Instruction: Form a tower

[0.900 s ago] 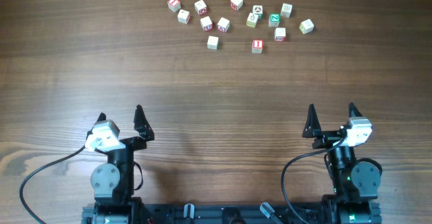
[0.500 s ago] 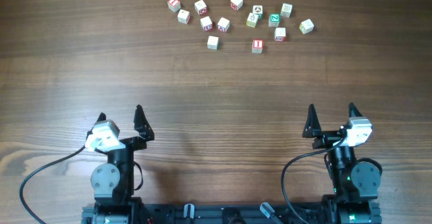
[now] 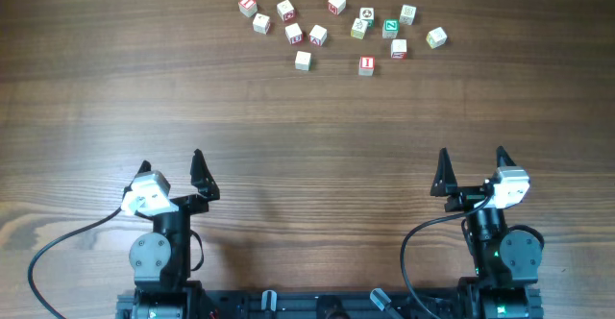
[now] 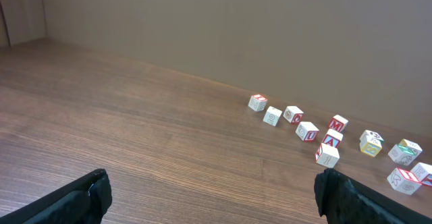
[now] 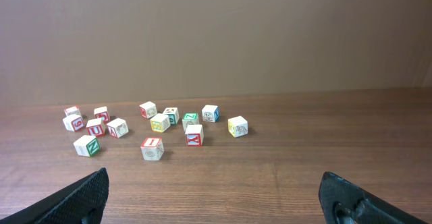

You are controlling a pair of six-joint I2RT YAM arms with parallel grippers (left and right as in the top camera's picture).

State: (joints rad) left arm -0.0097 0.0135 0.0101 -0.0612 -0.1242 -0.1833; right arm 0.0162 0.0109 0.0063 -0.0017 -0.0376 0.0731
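Overhead view first: what do we have on the tabletop (image 3: 307, 117)?
— We have a loose scatter of small pale wooden cubes (image 3: 318, 36) at the far side. Each one lies singly on the wood and none rests on another, so nothing is stacked yet. Most carry red marks, and several show green.
— Where do our hands sit relative to them?
— Both are at the near edge, well apart from the cubes. The left hand (image 3: 171, 162) is at the near left, so the scatter lies far ahead of it and off to its right. The right hand (image 3: 472, 156) is at the near right, so the scatter lies far ahead and mostly to its left.
— Do we hold anything?
— No. On both hands the fingers stand wide apart with only bare wood between them.
— What do the wrist views add?
— From the left wrist we see the cubes strung along the right side of the picture, near the back wall. From the right wrist they spread across the left and centre, with a red-marked cube (image 5: 152, 148) nearest to us.
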